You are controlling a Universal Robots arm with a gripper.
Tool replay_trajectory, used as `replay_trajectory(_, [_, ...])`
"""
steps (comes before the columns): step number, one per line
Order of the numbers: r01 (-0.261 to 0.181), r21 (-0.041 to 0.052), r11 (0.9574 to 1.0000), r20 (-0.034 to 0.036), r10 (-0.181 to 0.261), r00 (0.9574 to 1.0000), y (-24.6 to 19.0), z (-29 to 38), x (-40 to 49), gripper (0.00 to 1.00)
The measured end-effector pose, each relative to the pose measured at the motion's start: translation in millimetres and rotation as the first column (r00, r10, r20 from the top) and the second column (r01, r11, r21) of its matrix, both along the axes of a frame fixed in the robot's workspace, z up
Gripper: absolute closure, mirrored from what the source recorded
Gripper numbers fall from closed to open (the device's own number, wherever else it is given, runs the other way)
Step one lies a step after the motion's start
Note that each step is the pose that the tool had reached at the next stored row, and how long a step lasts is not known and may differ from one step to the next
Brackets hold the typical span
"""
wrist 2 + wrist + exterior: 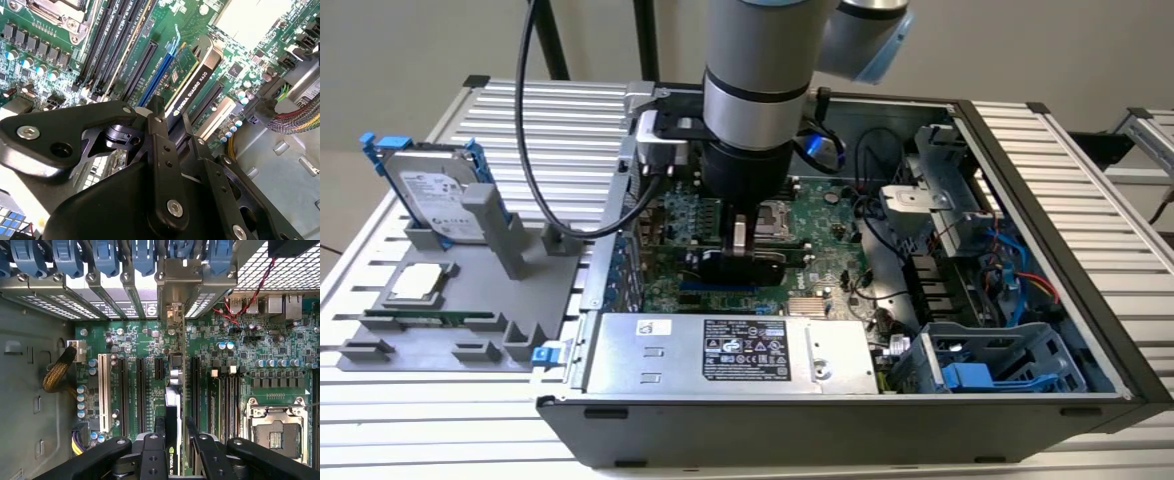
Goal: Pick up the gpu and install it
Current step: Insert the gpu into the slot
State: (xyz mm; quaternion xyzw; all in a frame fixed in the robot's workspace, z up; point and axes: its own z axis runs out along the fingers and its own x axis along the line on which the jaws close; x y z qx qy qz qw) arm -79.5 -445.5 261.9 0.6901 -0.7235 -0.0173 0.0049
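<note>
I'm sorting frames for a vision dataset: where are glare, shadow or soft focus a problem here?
In the exterior view, the arm shades the motherboard beneath it, and the gpu reads as a dark shape. In the second wrist view, the gripper linkage up close looks soft while the gpu is crisp. In the first wrist view, the case's rear grille blows out white.

The arm points straight down, fingers closed together.

My black claw grips the gpu, black-edged with a green board, above the green motherboard and blue slot.
</note>
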Motion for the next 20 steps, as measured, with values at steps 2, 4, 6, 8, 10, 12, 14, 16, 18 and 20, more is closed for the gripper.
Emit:
replay_trajectory(2, [0.003, -0.0006, 1.0, -0.0003, -0.003, 1.0, -0.1, -0.2, -0.3, 1.0])
replay_trajectory(4, [0.007, -0.0011, 1.0, -0.0006, -0.007, 1.0, 0.0, -0.8, -0.4, 1.0])
replay_trajectory(6, [0.009, -0.0014, 1.0, -0.0007, -0.009, 1.0, 0.5, -1.2, -0.5, 1.0])
replay_trajectory(8, [0.011, -0.0018, 0.9999, -0.001, -0.011, 0.9999, 1.2, -1.8, -0.6, 1.0])
replay_trajectory(10, [0.011, -0.0003, 0.9999, 0.0, -0.011, 0.9999, 3.5, -2.5, -0.4, 1.0])
replay_trajectory(12, [0.011, -0.0011, 0.9999, -0.0005, -0.011, 0.9999, 4.8, -2.3, -0.4, 1.0])
replay_trajectory(14, [0.011, -0.0011, 0.9999, -0.0005, -0.011, 0.9999, 4.9, -2.7, -0.4, 1.0])
replay_trajectory(16, [0.011, -0.0016, 0.9999, -0.0008, -0.011, 0.9999, 4.9, -3.4, -0.6, 1.0])
replay_trajectory(18, [0.011, -0.0017, 0.9999, -0.0008, -0.011, 0.9999, 4.9, -3.5, -0.7, 1.0])
replay_trajectory(20, [0.011, -0.0013, 0.9999, -0.0007, -0.011, 0.9999, 5.0, -3.8, -0.6, 1.0])
